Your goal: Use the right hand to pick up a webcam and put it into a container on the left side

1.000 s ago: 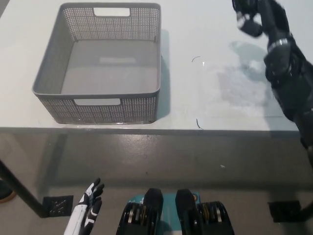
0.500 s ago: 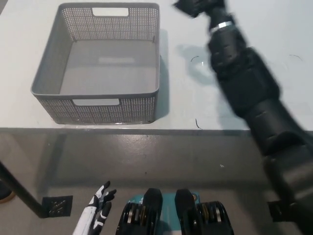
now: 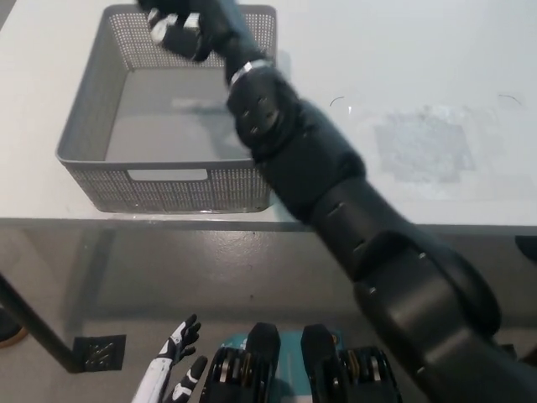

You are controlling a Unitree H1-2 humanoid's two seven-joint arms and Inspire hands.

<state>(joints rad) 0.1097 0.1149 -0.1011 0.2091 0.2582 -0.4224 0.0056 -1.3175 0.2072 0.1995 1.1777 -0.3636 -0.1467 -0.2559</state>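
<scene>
Reaching across the basket [image 3: 88, 143], the right hand [image 3: 189, 25] hovers over the rear part of its interior, near the back wall. Motion blur hides the fingers; whether they are closed on the webcam cannot be told. A pale, blurred patch beside the hand may be the webcam, but this is uncertain, and no webcam shows elsewhere on the surface [image 3: 419, 75]. The basket floor appears bare.

Risk: the hand sits close to the back wall, so a release made here could strike the rim and drop the item behind the basket. The forearm crosses low over the right-hand wall; a descent could catch that wall and shove the basket along the surface.

Compared with half a second ago, the right hand has swung from a point to the right of the basket to a point above it. The basket has not shifted. The left hand [image 3: 172, 374] rests low at the lower left, fingers spread, roughly where it was.
</scene>
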